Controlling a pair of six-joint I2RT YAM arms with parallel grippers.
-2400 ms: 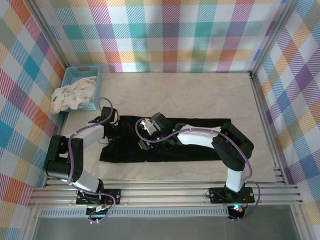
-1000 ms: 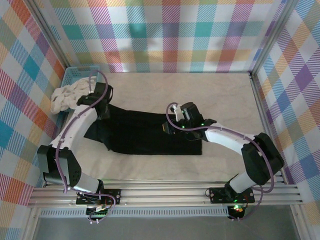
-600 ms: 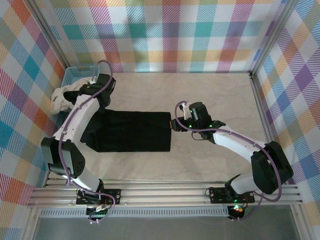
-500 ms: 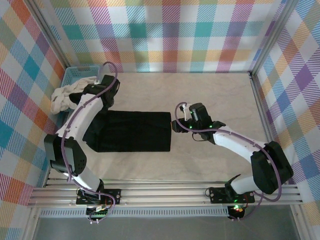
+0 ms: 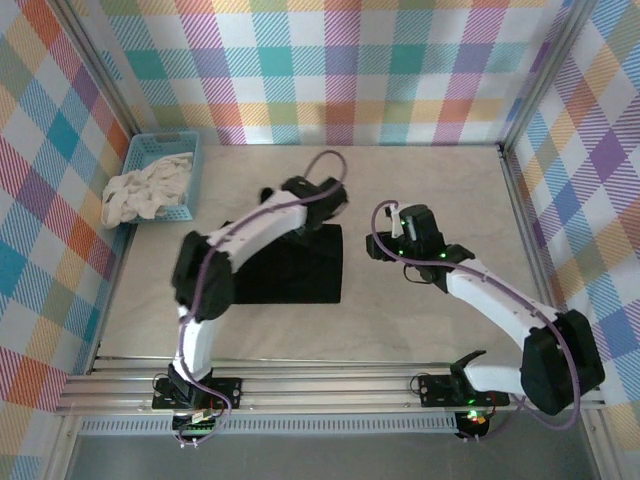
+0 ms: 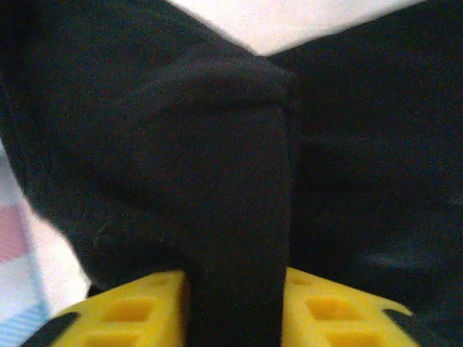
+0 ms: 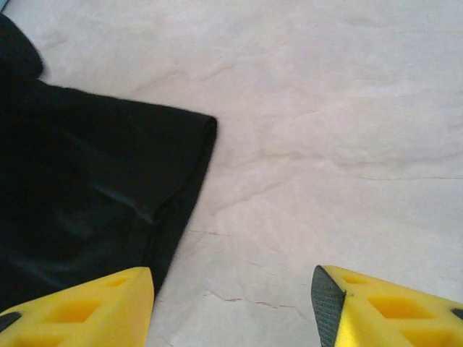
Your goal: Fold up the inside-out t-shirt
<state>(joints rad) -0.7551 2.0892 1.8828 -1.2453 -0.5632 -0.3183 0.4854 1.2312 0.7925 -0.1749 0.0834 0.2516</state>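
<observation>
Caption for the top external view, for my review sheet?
Left gripper above the far part of the folded black t-shirt; right gripper open just beside it.

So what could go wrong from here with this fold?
1. A ridge of the t-shirt sits between the left end effector's fingers; retreating could drag the cloth and spoil the fold.
2. The left arm reaches over the folded t-shirt and might ruffle it when pulling back.
</observation>
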